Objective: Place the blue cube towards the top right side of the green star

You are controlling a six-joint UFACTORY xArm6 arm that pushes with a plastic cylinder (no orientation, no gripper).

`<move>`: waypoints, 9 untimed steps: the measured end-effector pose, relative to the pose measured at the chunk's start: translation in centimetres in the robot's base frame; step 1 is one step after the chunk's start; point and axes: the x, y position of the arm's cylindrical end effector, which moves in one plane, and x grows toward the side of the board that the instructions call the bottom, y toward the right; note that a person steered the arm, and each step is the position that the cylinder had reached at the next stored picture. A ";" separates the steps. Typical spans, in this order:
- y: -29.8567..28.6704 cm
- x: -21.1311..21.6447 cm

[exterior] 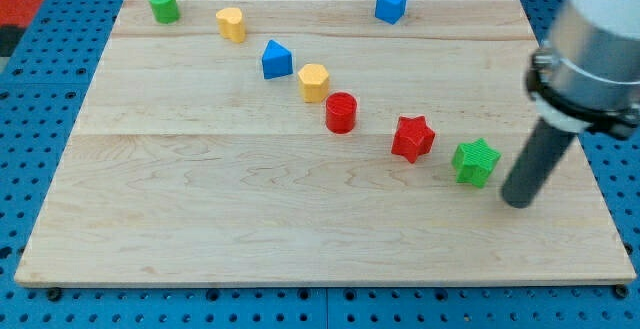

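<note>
Resting on the wooden tabletop (200, 219), my tip (518, 201) sits just to the view's right of the green star (476, 162), close beside it though I cannot tell whether the two touch; the rod carries no fingers, so nothing is clenched or grasped. The blue cube (391, 4) stands well apart, near the view's top edge, right of centre. A red star (412, 138) lies just left of the green star, and a loose diagonal runs from it up toward the view's top left: a red cylinder (341, 113), a yellow hexagonal block (314, 82), a blue triangular block (276, 60) and a yellow heart-like block (231, 24). A green cylinder (164, 5) stands near the top left corner.
</note>
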 end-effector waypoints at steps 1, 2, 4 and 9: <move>4.7 -2.5; 4.8 -7.7; -2.6 -16.2; -20.0 -33.9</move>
